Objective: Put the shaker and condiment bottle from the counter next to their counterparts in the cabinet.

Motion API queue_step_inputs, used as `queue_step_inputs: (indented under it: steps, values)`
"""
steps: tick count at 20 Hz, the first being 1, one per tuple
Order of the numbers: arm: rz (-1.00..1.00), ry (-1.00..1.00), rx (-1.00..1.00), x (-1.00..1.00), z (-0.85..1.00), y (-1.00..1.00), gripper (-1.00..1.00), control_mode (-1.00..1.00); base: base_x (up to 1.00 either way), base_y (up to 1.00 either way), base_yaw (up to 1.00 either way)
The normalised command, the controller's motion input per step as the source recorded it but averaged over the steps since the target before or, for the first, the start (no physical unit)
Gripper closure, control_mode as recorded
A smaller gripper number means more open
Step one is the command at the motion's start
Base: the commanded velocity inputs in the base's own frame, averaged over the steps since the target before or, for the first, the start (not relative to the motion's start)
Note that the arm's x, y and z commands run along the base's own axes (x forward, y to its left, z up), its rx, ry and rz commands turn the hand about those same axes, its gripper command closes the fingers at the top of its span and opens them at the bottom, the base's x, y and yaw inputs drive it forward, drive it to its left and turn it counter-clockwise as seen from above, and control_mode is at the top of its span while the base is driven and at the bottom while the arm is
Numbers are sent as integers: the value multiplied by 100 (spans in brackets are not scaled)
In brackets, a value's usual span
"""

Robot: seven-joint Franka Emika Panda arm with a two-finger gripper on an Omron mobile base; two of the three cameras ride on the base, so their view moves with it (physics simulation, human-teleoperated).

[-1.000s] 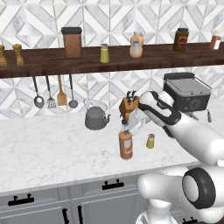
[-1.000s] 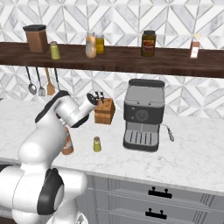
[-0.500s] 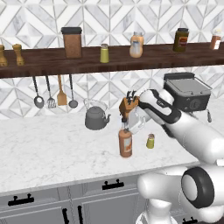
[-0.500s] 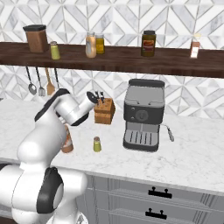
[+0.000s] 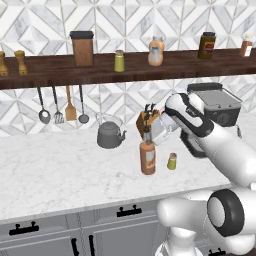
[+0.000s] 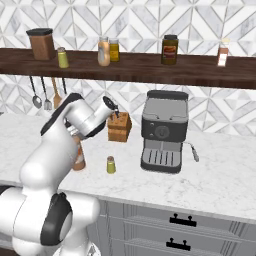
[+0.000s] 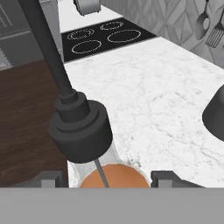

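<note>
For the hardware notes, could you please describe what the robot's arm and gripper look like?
The arm is glossy white with rounded, bulbous links and dark grey to black joint rings. The gripper has a white body with two small dark fingers. No cables or markings are visible.

1. In the hand view the condiment bottle [image 7: 83, 131] is cut off at the bottom edge, its label hidden.
2. The kettle [image 7: 215, 114] is cropped at the right edge.
3. In the right base view the arm hides most of the bottle [image 6: 79, 156].
</note>
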Motion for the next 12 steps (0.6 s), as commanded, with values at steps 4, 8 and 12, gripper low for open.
queue_step_inputs:
  steps: [4, 8, 12]
  values:
    - [-6, 1, 0, -38, 29, -39, 100, -100, 0, 0, 0]
    - [-13, 0, 3, -10, 37, -27, 100, -100, 0, 0, 0]
    - [-13, 0, 1, 0, 51, -11, 100, -100, 0, 0, 0]
